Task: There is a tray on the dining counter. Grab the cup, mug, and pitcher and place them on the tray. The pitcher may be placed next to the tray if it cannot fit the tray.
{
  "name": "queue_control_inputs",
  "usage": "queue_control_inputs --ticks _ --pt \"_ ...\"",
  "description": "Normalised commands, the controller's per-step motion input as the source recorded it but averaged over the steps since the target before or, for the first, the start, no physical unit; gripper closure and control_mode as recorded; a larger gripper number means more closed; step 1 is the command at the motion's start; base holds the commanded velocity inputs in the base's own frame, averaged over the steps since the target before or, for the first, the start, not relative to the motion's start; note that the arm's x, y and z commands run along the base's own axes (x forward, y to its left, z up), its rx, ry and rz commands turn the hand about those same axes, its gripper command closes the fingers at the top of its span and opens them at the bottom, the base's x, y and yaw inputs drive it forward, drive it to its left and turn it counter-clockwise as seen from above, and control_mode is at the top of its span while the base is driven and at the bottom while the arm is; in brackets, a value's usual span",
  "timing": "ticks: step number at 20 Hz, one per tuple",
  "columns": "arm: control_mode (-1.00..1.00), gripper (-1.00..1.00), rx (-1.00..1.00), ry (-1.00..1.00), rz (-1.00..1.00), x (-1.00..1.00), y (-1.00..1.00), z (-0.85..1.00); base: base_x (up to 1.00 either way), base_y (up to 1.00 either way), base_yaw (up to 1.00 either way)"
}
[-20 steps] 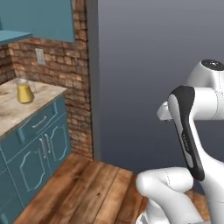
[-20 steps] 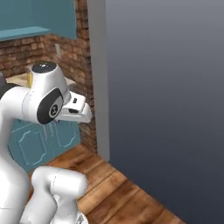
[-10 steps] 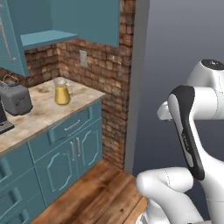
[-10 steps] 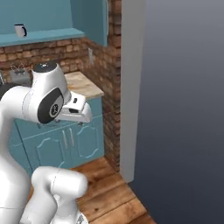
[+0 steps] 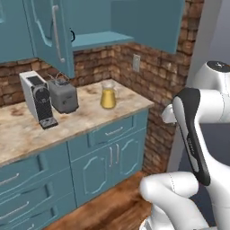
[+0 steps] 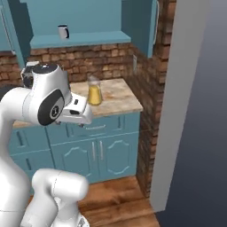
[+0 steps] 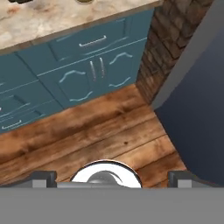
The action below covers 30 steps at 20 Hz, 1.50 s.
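The pitcher (image 5: 108, 95), clear glass with orange-yellow liquid, stands upright on the marble worktop (image 5: 81, 119) near its right end, also seen from the right base camera as the pitcher (image 6: 94, 91). The mug (image 6: 63, 31), light grey with a dark handle, sits on the open shelf of the wall cabinet above. My gripper (image 7: 111, 178) hangs open over the wooden floor, far in front of the worktop, with nothing between its fingertips (image 7: 43, 177). The tray, the cup and the dining counter are out of view.
A white coffee machine (image 5: 38, 99) and a grey toaster (image 5: 63, 95) stand left of the pitcher. Teal cabinets (image 7: 94, 65) run below the worktop. A brick wall end (image 6: 148, 102) and a grey wall (image 6: 190, 111) close off the right side.
The base has turned, so the whole scene slid right: the worktop, pitcher, toaster and coffee machine have come into fuller view. The arm holds its pose and the gripper stays open.
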Motion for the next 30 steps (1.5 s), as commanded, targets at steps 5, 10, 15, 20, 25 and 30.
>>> queue_control_inputs --ticks 5,10,15,20,25,30 --pt "1.00 -1.00 0.00 0.00 0.00 0.00 0.00 0.00 0.81 0.00 0.46" --pt "1.00 -1.00 0.00 0.00 0.00 0.00 0.00 0.00 0.87 -0.03 0.41" --pt "1.00 -1.00 0.00 0.00 0.00 0.00 0.00 0.00 0.74 -0.14 0.30" --pt "1.00 -1.00 0.00 0.00 0.00 0.00 0.00 0.00 0.40 -0.25 0.13" --pt "1.00 -1.00 0.00 0.00 0.00 0.00 0.00 0.00 0.41 -0.42 0.14" --pt "1.00 -1.00 0.00 0.00 0.00 0.00 0.00 0.00 0.45 -0.36 0.15"
